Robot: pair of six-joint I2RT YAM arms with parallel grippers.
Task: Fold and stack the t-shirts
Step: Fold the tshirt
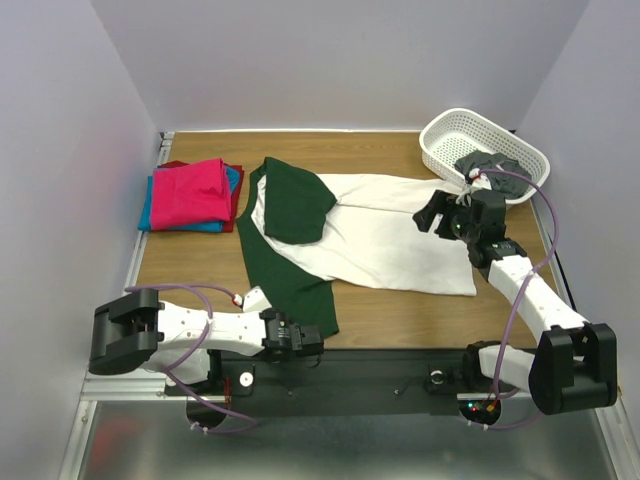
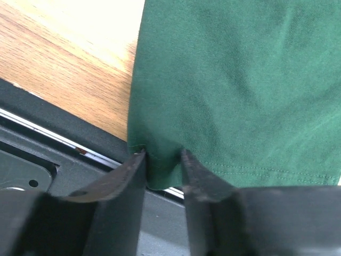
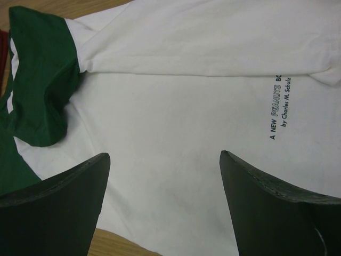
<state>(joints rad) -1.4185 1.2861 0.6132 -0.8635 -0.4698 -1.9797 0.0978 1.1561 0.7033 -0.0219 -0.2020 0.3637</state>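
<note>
Backdrop: plain pale walls on 3 sides; wood table under everything.
Far-left stack: we see a magenta shirt folded on top, w/ a blue shirt and a red shirt showing at the edges below it. Well apart from both grippers.
Gap L: bare wood betw. stack and spread shirt, wider toward the near edge.
Left gripper: low at the near table edge, on the hem corner of the near green sleeve. Fingers sit either side of the hem w/ a narrow gap, cloth bunched betw. them; we can't tell if it's truly clamped.
Near edge: that hem reaches past the wood onto the black base strip.
White shirt: spread flat mid-table, lengthwise L to R. Second green sleeve lies folded in over its L end. Small print reads "by Charles M. Schulz".
Gap front: strip of bare wood betw. white body and near edge.
Right gripper: over the shirt's R end, jaws wide apart, nothing betw. them.
Far-right: white lattice basket in the corner, just beyond right gripper, dark cloth in it.
</note>
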